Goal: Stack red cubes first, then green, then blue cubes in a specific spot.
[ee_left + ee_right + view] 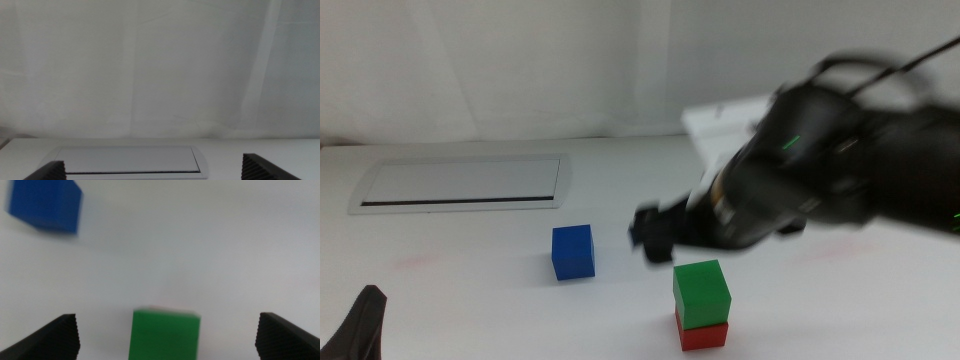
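You have the green cube [701, 291] stacked on the red cube [703, 334]; the blue cube [573, 251] sits apart on the desk [470, 290], left of them.

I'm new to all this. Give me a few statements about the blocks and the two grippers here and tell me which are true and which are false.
1. The green cube sits on top of the red cube. True.
2. The blue cube is on top of the stack. False: it stands alone on the white table, apart from the stack.
3. The right gripper holds the green cube. False: its jaws are wide open, clear of the cube.
4. The left gripper is open with nothing between its jaws. True; it waits at the table's near left edge.
5. A grey-rimmed panel lies farther back on the table. True.
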